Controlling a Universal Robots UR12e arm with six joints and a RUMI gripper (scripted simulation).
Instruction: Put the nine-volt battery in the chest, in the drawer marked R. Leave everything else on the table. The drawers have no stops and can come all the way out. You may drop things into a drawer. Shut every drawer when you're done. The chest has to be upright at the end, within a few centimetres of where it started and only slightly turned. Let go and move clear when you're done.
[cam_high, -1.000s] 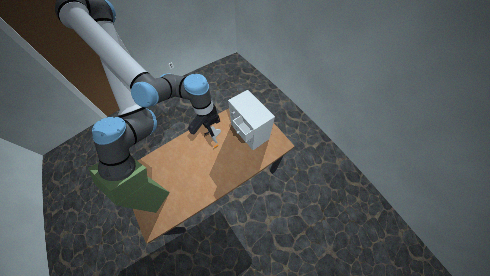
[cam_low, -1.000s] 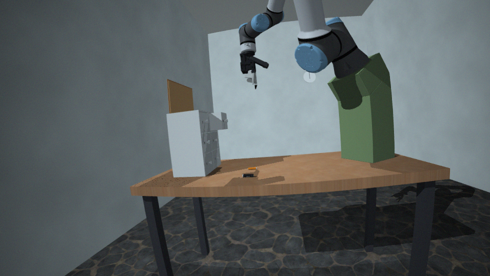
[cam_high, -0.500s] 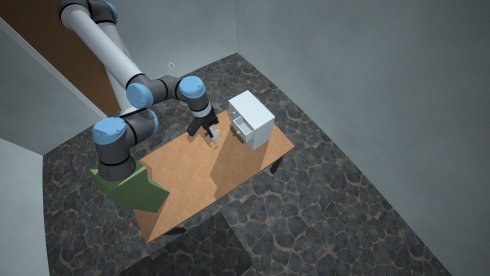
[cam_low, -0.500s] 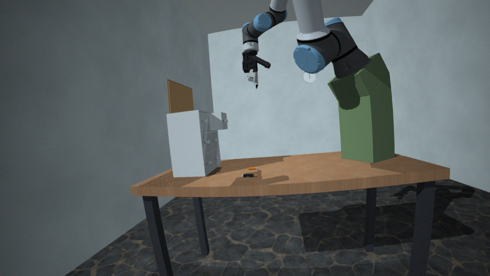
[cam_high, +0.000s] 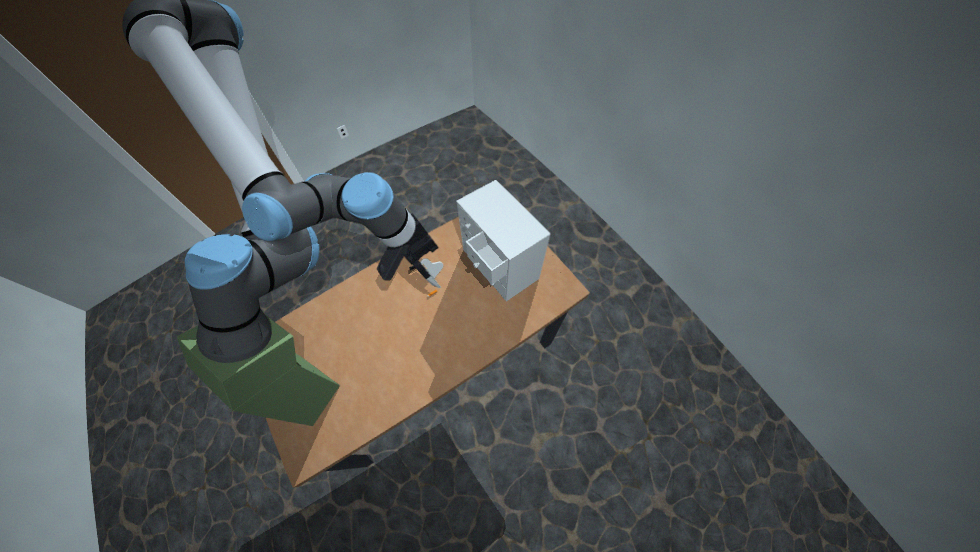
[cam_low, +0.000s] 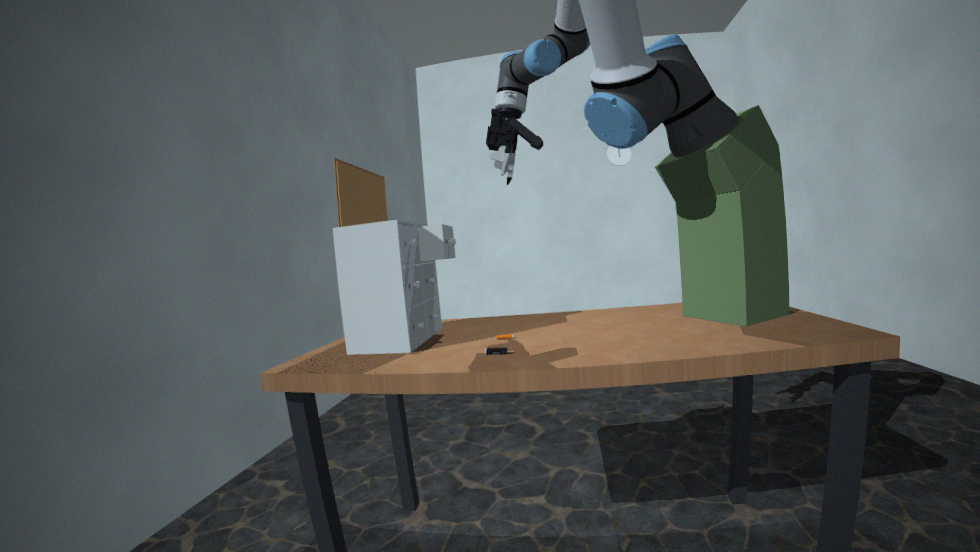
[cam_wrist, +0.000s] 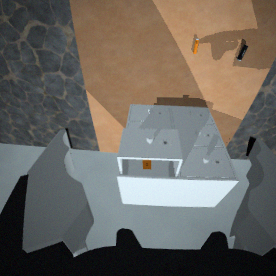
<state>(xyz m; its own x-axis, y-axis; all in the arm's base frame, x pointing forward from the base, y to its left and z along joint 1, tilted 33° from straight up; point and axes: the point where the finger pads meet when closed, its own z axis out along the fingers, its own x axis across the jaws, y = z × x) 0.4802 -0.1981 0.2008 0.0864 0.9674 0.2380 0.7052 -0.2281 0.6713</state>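
Observation:
The white chest stands upright at the far end of the table. One upper drawer is pulled out. A small orange block, seemingly the nine-volt battery, lies inside it. I cannot read the drawer marks. My gripper is open and empty, high above the table, in front of and above the open drawer.
A small orange stick and a small black piece lie on the table in front of the chest. The arm's green pedestal stands at the other end.

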